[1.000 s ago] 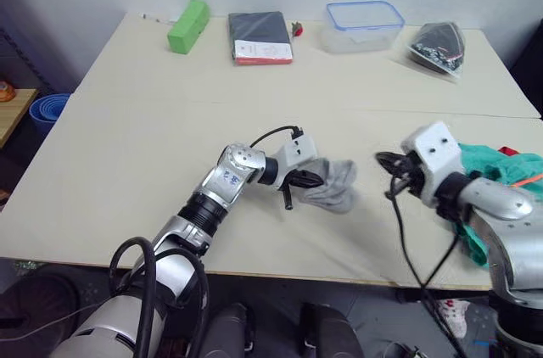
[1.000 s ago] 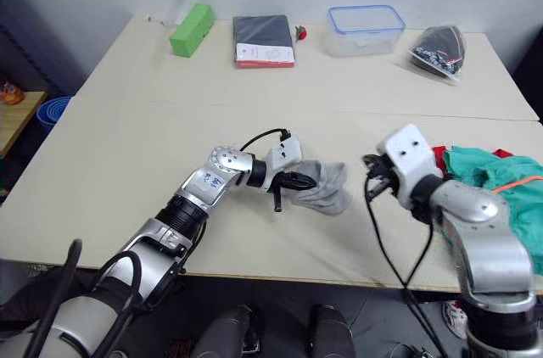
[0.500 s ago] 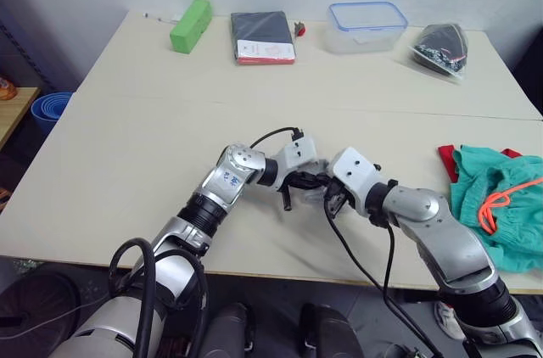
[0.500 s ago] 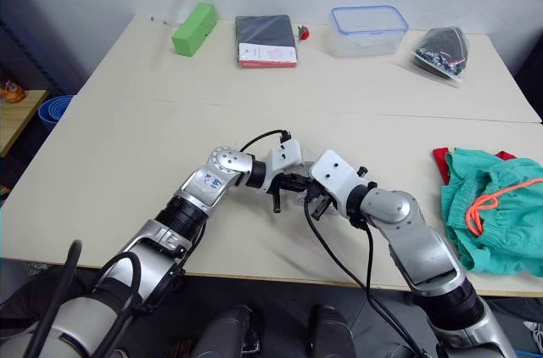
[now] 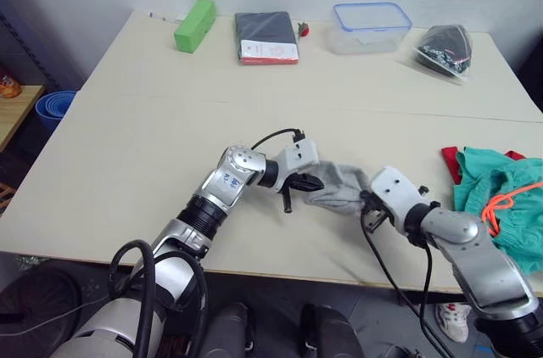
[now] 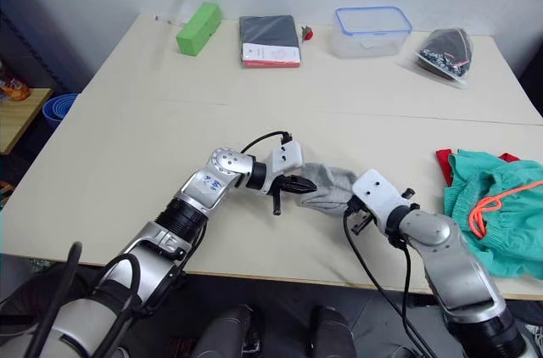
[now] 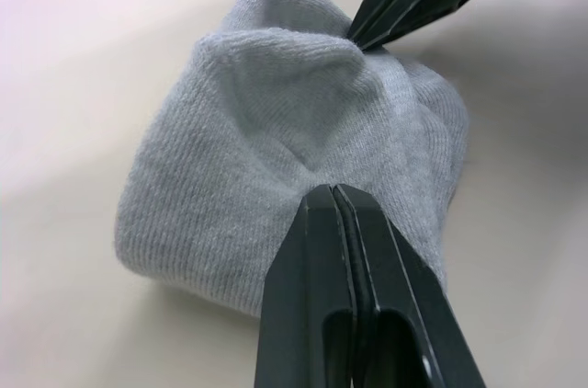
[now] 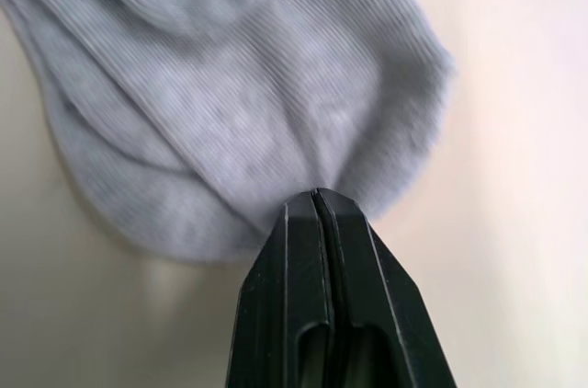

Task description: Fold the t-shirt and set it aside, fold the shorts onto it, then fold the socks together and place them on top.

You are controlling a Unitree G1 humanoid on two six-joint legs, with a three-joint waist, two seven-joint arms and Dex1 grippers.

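Now my left pincer pinches the socks and my right one just touches them, low in the middle of the frame.

Largest first: the table (image 5: 153,120) fills the frame, the shorts (image 5: 501,197) heaped over the t-shirt (image 5: 450,163) at the right edge. The socks (image 5: 338,188) lie between my left gripper (image 5: 307,187) and right gripper (image 5: 366,200), the left shut on one end, the right only touching the other. They look light, soft and stretchy, so I would grip through both layers near the cuffs.

Along the top of the frame we see a green block (image 5: 193,25), a dark booklet (image 5: 266,36), a clear container (image 5: 372,26) and a black bag (image 5: 445,49) on the surface (image 5: 127,129).
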